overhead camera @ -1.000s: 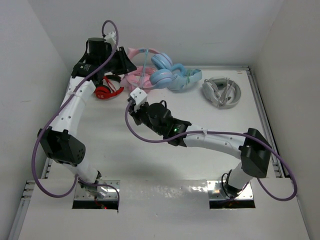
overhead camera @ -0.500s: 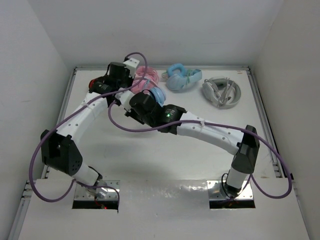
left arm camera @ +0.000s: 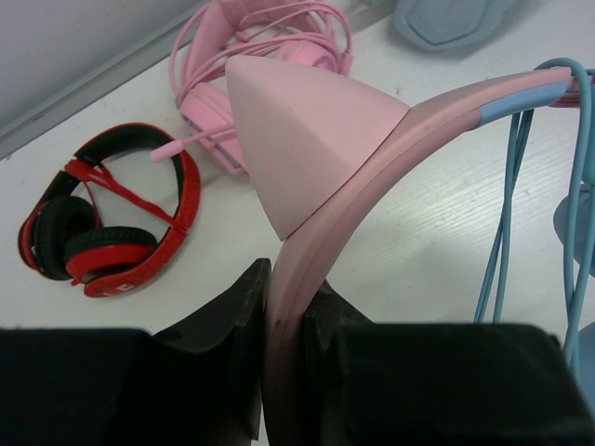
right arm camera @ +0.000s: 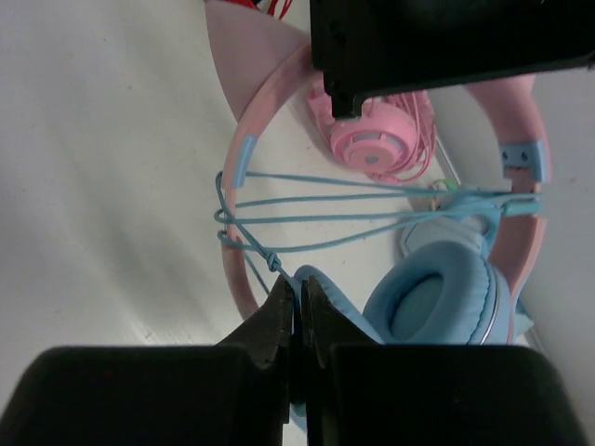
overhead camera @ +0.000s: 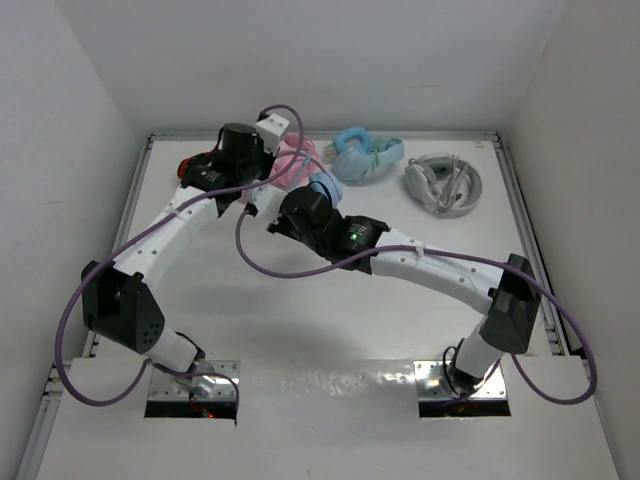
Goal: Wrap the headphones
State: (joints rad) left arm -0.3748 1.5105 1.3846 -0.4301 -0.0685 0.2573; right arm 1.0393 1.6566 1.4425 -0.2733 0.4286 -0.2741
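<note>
1. Near the worktop's (overhead camera: pixel 300 320) far edge, left of centre, the left gripper (left arm camera: pixel 286 311) clamps the headphones (right arm camera: pixel 437 297) by the pink headband.
2. The right gripper (right arm camera: pixel 296 311) pinches their cable (right arm camera: pixel 353 209).
3. Red headphones (left arm camera: pixel 112 223) lie just beside them, toward the far-left corner; bare worktop shows toward the near edge.

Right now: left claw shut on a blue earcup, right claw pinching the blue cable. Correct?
No. The left claw is shut on the pink headband, not an earcup, per the left wrist view. The right claw does pinch the blue cable.
</note>
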